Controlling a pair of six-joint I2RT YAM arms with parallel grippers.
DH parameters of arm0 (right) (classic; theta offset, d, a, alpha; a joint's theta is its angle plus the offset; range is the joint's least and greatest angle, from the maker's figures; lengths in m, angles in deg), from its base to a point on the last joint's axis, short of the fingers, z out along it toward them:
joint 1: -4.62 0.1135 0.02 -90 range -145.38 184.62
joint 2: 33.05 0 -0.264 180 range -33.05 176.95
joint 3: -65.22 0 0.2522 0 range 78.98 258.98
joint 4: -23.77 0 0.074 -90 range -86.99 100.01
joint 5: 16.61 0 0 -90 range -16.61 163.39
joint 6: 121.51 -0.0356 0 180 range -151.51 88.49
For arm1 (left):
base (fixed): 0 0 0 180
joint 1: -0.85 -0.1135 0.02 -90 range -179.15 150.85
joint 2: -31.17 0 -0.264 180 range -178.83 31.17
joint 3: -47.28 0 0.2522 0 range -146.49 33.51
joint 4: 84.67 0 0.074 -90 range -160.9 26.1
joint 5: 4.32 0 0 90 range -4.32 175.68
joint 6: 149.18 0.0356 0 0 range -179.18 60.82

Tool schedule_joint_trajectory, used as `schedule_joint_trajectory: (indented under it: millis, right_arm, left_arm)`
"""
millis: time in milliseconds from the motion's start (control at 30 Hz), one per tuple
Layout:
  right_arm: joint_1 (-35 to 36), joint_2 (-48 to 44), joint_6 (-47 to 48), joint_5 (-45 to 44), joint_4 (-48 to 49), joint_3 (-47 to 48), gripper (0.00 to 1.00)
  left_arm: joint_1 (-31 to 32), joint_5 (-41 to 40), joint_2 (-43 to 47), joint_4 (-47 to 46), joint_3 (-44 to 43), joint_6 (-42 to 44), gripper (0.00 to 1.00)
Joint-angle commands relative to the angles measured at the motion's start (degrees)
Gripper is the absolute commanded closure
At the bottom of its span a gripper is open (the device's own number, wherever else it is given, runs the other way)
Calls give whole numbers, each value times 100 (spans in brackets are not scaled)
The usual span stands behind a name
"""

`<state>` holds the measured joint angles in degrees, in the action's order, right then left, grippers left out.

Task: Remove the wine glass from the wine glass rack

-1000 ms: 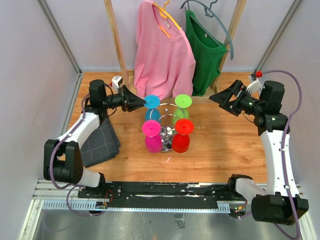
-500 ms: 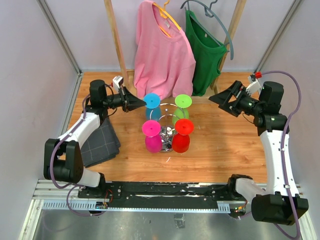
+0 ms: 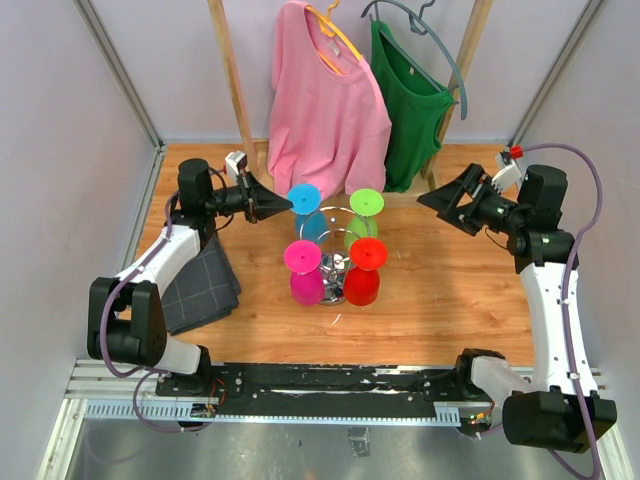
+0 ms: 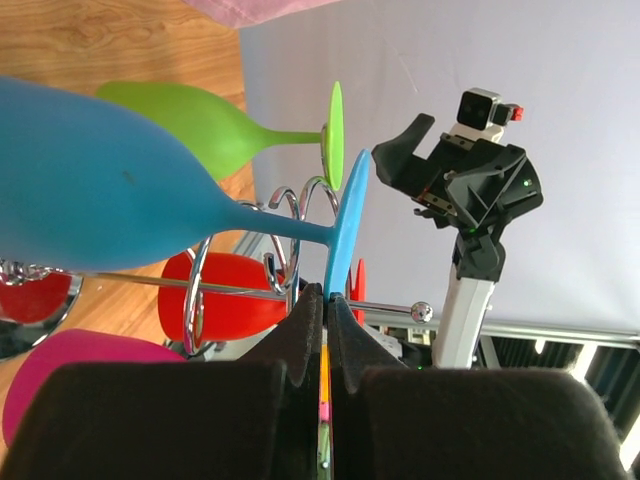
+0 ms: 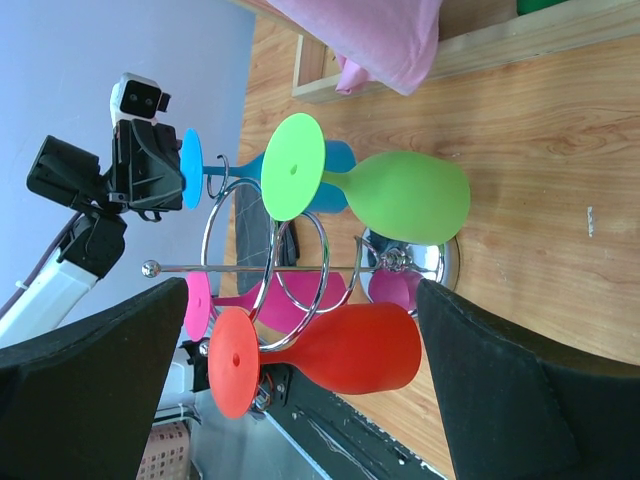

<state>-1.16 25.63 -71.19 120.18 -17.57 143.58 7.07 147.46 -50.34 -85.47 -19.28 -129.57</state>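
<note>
Whereas a second ago the left end effector (image 3: 288, 204) stood with its jaws parted at the foot of the blue wine glass (image 3: 304, 200), it is now clenched on the rim of that round foot; the left wrist view shows the thin blue disc running edge-on down into the seam between the two closed pads. Judgement: the grasp looks made, so the lift-off step may follow, though no lift is visible yet. Item held: blue wine glass, hung upside down on the wine glass rack (image 5: 437, 262), far-left position, stem lodged in a chrome loop, bowl hanging below the foot and just beside the central post. Relation to the end effector: the foot is in contact between the fingertips; the stem and bowl lie beyond them, toward the middle of the rack. Judgement: the stem would probably have to slide out along its loop before the glass comes free, and a pinch on the rim alone may let the glass swing. Other items on the rack: green wine glass (image 3: 366, 203) far right, pink wine glass (image 3: 300, 257) near left, red wine glass (image 3: 367, 254) near right. Rack stands at mid desk (image 3: 440, 290). Right end effector (image 3: 438, 200): released, jaws wide, holding nothing, well apart from the rack on its right, pointed toward it.
</note>
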Motion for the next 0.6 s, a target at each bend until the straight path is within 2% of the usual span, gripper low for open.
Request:
schedule_joint_trajectory:
  millis: [0,567]
  right_arm:
    - [95,-120,101,-38,-38,-30,1]
    - [101,-181,162,-47,-137,-82,2]
  left_arm:
    - [1,197,66,-237,32,-224,100]
    - [-363,354,186,-190,170,-446,100]
